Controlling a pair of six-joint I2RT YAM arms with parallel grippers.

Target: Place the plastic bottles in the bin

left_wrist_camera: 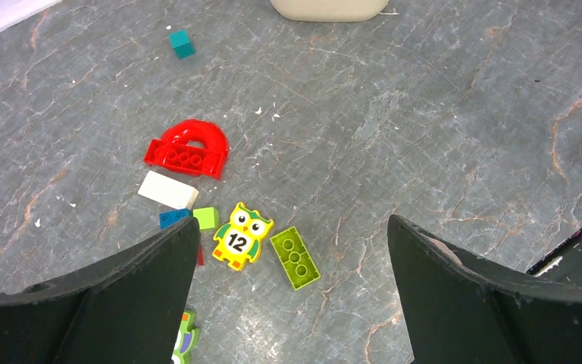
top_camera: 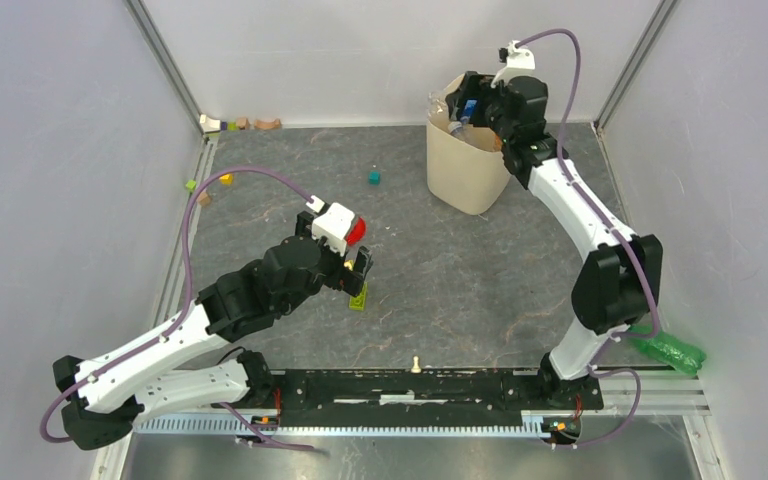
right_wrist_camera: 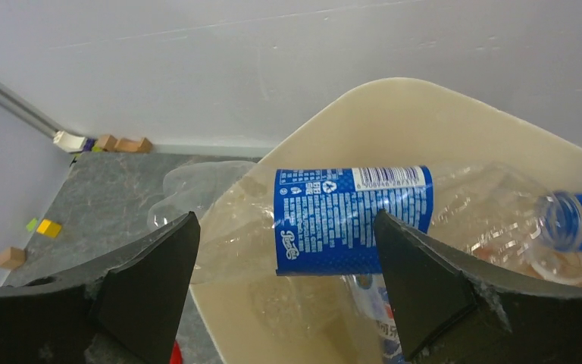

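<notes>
The cream-beige bin stands at the back of the table, right of centre. A clear plastic bottle with a blue label and blue cap lies sideways across the bin's rim, its base sticking out over the left edge. A second bottle shows deeper inside. My right gripper hovers just above the bin, open, its fingers apart on the near side of the top bottle and not touching it. My left gripper is open over toy bricks at mid-table, holding nothing.
Under the left gripper lie a red arch brick, a white brick, a yellow owl tile and a lime brick. A teal cube sits left of the bin. A crumpled green plastic item lies by the right arm's base.
</notes>
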